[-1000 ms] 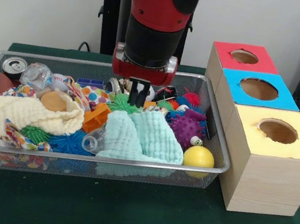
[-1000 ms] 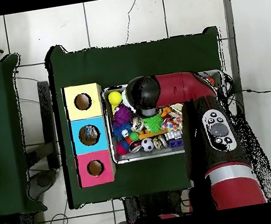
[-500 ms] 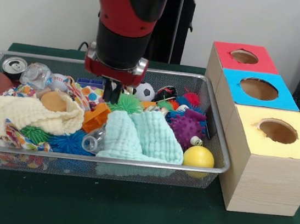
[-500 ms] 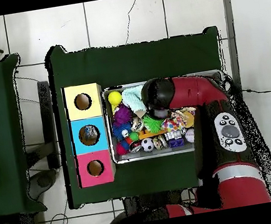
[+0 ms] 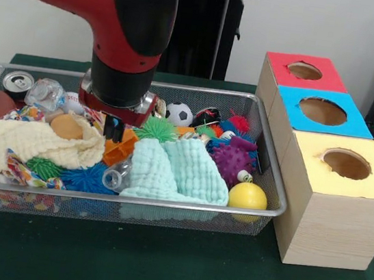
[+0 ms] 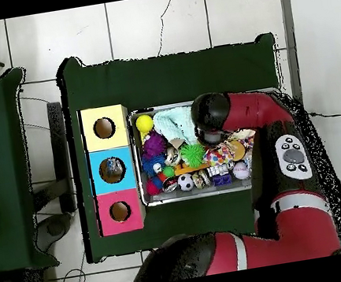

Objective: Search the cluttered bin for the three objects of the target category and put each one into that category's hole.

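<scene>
The red and black arm's gripper [image 5: 113, 129] has swept sideways across the wire-mesh bin [image 5: 266, 166] over the last second, leaving the spot above the spiky green ball [image 5: 157, 130] and the black-and-white soccer ball [image 5: 179, 114], and now hangs low over the orange plastic toy [image 5: 120, 146], just beside the cream waffle-weave cloth [image 5: 31, 144]. Its dark fingertips sit close together with nothing between them, so it travels narrow and empty. Nothing has left the bin in that second: the smooth yellow ball [image 5: 248, 196] lies in the corner nearest the boxes, the spiky purple ball [image 5: 231, 161] beside it, and the mint-green folded cloth [image 5: 173, 169] covers the middle. The wooden box with red, blue and yellow tops [image 5: 322, 158] stands apart beside the bin, each round hole unobstructed. The shift suggests the search is moving to the crowded half around the crushed silver can [image 5: 18, 82] and the crumpled clear plastic bottle [image 5: 45, 94]; which category is wanted cannot be told, and at least one drop seems already made.
</scene>
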Robot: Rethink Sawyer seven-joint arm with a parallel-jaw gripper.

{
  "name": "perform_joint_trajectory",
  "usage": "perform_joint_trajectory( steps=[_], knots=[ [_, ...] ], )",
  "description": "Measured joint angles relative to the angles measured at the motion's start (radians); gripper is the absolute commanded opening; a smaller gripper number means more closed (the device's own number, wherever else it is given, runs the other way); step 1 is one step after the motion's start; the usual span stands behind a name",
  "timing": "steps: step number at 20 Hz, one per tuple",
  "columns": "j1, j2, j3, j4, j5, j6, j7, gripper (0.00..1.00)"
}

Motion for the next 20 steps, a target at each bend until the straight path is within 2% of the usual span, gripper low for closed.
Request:
perform_joint_trajectory(
  steps=[12, 20],
  knots=[
    [0.03, 0.017, 0.001, -0.019, 0.001, 0.004, 0.0, 0.0],
    [0.076, 0.031, 0.001, -0.08, 0.007, 0.102, 0.0, 0.0]
  ],
)
